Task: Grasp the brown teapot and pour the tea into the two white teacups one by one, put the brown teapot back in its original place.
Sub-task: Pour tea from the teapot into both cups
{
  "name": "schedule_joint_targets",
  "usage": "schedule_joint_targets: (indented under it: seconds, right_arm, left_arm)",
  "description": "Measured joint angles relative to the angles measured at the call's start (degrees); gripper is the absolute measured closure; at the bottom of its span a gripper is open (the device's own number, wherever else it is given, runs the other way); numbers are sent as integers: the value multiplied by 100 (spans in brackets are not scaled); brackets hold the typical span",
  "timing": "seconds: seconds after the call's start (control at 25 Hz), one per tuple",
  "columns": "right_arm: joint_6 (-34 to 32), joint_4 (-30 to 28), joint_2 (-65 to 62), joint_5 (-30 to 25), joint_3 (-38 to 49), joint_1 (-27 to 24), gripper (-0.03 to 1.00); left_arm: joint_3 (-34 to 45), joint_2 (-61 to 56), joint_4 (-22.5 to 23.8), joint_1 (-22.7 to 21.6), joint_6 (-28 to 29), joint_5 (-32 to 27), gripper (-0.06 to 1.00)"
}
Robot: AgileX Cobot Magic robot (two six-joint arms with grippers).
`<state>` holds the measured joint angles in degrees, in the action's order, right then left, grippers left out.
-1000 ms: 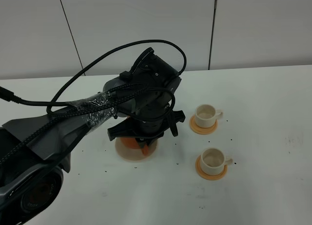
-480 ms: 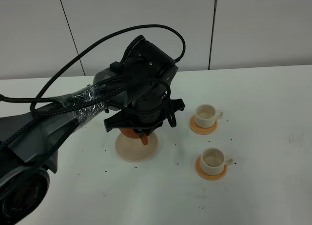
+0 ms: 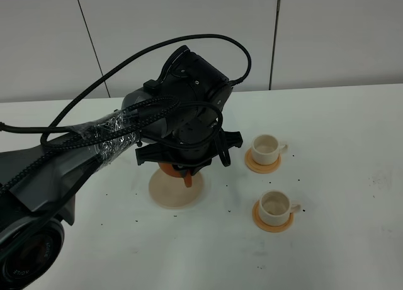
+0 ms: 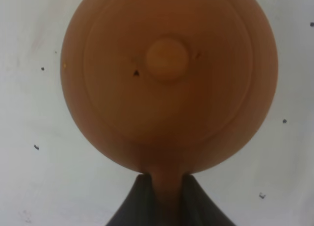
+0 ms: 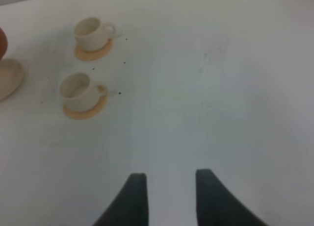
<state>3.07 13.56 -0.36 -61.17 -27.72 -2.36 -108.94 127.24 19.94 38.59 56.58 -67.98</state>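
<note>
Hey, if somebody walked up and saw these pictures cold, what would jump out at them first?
The bulky black left arm, trailing cables, fills the left of the overhead view, its left hand clamped on the handle of the brown teapot above the beige trivet. To the right on the white table, two white teacups sit on orange coasters, both looking empty.

readable text: none | brown teapot (image 4: 167, 88): no marking; two white teacups (image 3: 266, 147) (image 3: 275, 204): no marking | signs: none
</note>
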Motion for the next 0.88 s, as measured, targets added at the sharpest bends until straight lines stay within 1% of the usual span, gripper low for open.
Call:
schedule_joint_targets:
  seconds: [0.2,0.36,0.56,0.88]
  right_arm:
    - [-6,0,0,0,0,0,73]
    - [-12,0,0,0,0,0,73]
    - [-12,0,0,0,0,0,73]
    - [-12,0,0,0,0,0,73]
  left_arm:
    - [0,0,0,0,-511,0,77]
    - [0,-13,21,0,-749,0,77]
    - [0,-29,89,2,-1186,0,77]
    - [0,-29,107,30,-2231,0,77]
